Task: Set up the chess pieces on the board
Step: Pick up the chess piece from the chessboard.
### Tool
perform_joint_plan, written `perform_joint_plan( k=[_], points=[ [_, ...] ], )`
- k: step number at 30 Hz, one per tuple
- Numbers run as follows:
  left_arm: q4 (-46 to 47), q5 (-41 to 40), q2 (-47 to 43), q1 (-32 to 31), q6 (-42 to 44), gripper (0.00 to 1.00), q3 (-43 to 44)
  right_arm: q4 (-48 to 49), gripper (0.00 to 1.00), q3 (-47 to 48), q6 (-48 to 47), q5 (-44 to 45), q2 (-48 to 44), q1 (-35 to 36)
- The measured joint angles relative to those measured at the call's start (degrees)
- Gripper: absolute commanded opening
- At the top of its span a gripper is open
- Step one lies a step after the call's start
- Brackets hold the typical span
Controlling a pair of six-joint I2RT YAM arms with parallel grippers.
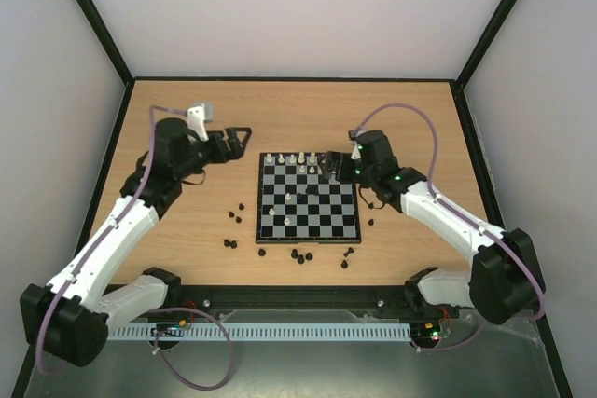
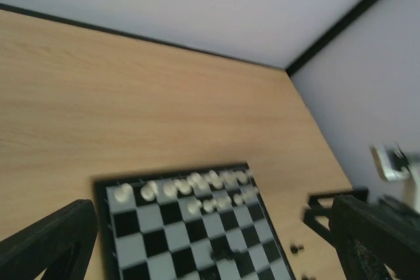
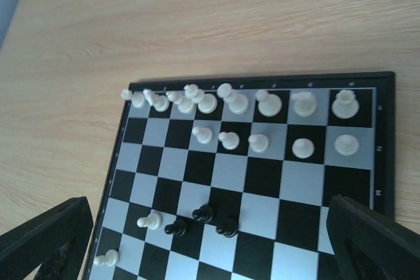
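Spread and empty, the right claw (image 1: 334,167) hovers at 1 o'clock over the board (image 1: 322,218), probably to tidy the white chess pieces (image 3: 238,103); the left claw (image 1: 239,139), also spread, idles clear at 10 o'clock.

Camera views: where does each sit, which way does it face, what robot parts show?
Top external: above and behind, looking down on the board; left arm, right arm show.
Left wrist: beside the board, facing white pieces; left claw's fingers frame it.
Right wrist: over the board, looking down; right claw's fingers at corners.
Shared: both wrist views show the white back row.
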Motion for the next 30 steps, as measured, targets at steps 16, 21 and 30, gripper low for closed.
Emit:
perform_joint_plan(
  k=[16,21,30],
  points=[
    [-14.10,-24.39,-13.44,-9.31,-13.07,0.99,-9.20,-14.12,0.64,17.70,-3.76,14.16,13.33,18.60],
    [-13.64,-22.05,-16.26,-9.42,-15.56,0.99,-15.21,-17.05,0.40,21.46,-5.75,14.45,18.80,22.58],
    [-15.13,-19.91,-23.67,-12.09,-15.63,0.99,-20.00,-21.62,0.25,23.65,-7.08,14.47,24.65,25.94]
  ],
)
